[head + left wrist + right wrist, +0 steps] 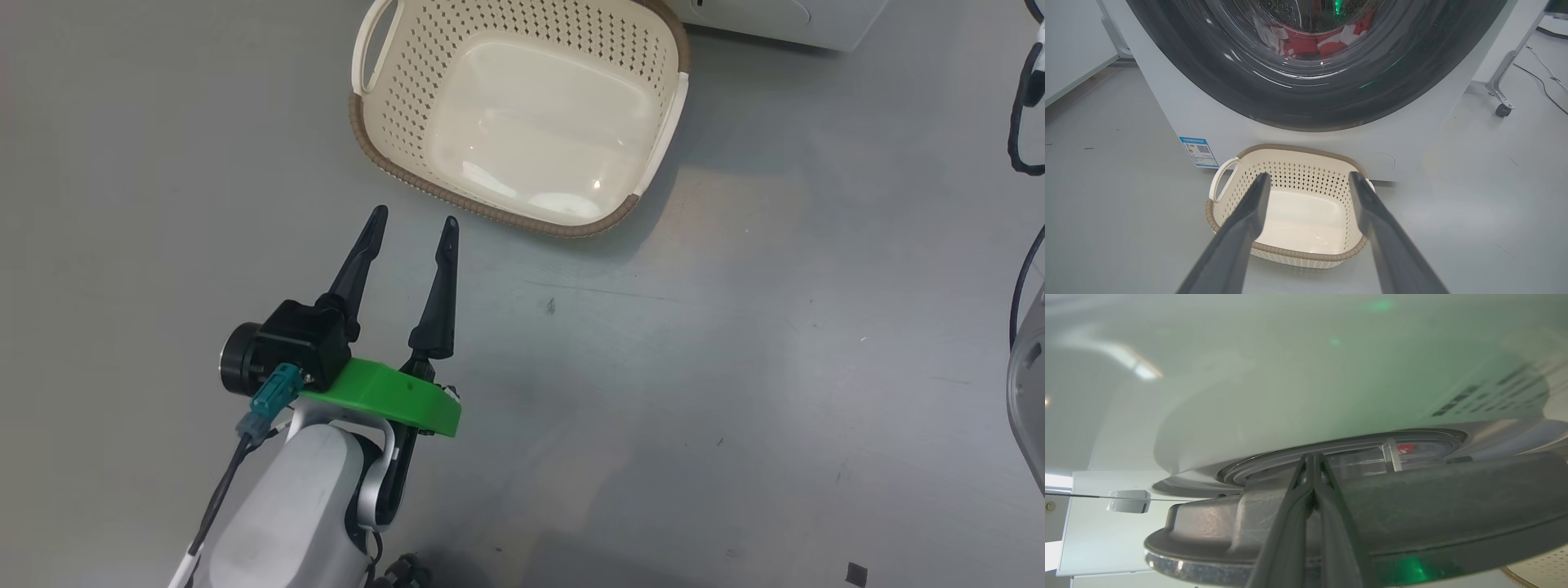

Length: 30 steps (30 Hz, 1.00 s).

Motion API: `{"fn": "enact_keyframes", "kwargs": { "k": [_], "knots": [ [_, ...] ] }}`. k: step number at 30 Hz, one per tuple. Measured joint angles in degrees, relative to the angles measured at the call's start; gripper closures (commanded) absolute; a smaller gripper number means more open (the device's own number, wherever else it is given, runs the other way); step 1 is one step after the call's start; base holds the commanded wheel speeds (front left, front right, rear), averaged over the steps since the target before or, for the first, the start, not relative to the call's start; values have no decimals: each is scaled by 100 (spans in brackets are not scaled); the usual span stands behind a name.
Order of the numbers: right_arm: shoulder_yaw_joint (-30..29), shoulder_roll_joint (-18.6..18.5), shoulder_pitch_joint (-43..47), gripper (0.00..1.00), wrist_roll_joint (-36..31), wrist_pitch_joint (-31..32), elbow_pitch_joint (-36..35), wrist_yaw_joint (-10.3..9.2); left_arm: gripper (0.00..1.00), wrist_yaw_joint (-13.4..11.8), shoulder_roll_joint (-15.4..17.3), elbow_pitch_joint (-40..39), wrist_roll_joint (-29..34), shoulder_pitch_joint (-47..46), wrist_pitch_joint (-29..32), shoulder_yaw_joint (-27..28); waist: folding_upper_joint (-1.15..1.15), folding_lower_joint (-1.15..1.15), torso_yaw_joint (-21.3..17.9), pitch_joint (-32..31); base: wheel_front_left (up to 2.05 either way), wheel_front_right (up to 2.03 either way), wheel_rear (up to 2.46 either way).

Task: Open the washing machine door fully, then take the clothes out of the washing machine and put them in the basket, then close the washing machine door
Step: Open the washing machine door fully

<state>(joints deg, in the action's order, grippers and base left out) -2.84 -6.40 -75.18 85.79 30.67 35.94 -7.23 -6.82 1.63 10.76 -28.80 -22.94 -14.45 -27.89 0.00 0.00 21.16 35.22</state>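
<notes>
Left end effector (413, 218) gapes empty (right end effector (1312, 456) closed beside door (1453, 498)).

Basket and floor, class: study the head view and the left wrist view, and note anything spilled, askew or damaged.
Nothing stands out. The basket sits upright and empty on the floor before the washing machine; the clothes lie inside, behind the washing machine door. Only faint scuffs mark the floor.

Cream basket (522, 122) with brown rim; red-and-white clothes (1323, 38) behind a black-rimmed door (1306, 102); white washing machine (1167, 110); blue label (1198, 152).
</notes>
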Motion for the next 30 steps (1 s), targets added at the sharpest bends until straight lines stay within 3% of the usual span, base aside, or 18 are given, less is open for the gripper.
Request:
{"fn": "enact_keyframes", "kwargs": {
  "k": [30],
  "knots": [
    [176, 32, 491, 100, 140, 434, 631, 32, 0, 0, -5, 186, -40, 0, 0, 70, 0, 0, -126, -551, 0, 0, 0]
  ]
}}
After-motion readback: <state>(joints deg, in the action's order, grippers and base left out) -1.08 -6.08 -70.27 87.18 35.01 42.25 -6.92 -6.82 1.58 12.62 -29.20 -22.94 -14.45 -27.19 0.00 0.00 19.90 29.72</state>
